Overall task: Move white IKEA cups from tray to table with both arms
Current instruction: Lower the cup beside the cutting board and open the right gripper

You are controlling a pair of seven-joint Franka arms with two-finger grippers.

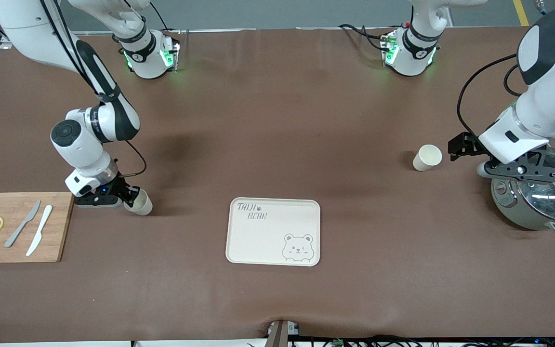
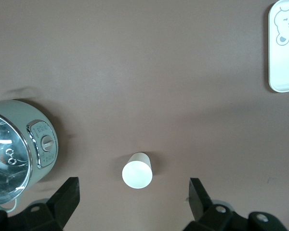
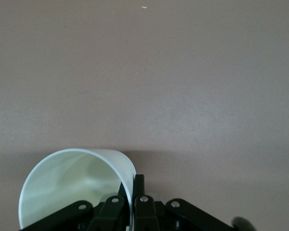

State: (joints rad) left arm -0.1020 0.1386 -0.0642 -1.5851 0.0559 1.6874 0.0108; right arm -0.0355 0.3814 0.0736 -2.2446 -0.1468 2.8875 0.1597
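One white cup (image 1: 140,203) is at the right arm's end of the table, beside the cutting board. My right gripper (image 1: 129,196) is shut on its rim, one finger inside the wall and one outside. In the right wrist view the cup (image 3: 72,187) tilts its open mouth up beside the gripper (image 3: 134,192), low over the brown table. The other white cup (image 1: 427,157) stands alone on the table toward the left arm's end. My left gripper (image 1: 528,169) hangs open above the pot's edge, apart from that cup. The left wrist view shows this cup (image 2: 137,171) between the spread fingers (image 2: 65,197), well below them, with nothing held by the gripper (image 2: 132,199).
A cream tray with a bear drawing (image 1: 273,231) lies mid-table, nearer to the front camera than both cups, and its corner (image 2: 284,48) also shows. A wooden cutting board (image 1: 17,226) carries lemon slices and two knives. A pot with a glass lid (image 1: 542,202) sits under the left arm.
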